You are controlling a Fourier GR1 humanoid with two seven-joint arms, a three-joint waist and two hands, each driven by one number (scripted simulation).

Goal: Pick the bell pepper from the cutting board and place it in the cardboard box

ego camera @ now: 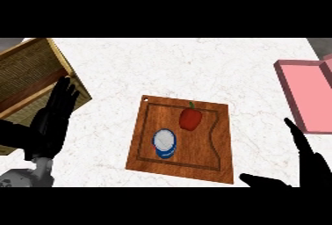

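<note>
Pepper (190, 118), red, lying on the board's (220, 167) upper half beside a blue cup (164, 143). Both hands empty, fingers straight: right hand (311, 162) nearer, best lowered over the pepper; box (29, 83) at far right.

Red bell pepper (190, 118), green stem. Cutting board (194, 167) reddish-brown wood grain. Blue-and-white round container (164, 143). Counter (194, 66) white, faintly marbled. Tan woven basket (32, 74) at left edge; pink box (308, 96) at right edge. Both hands black.
</note>
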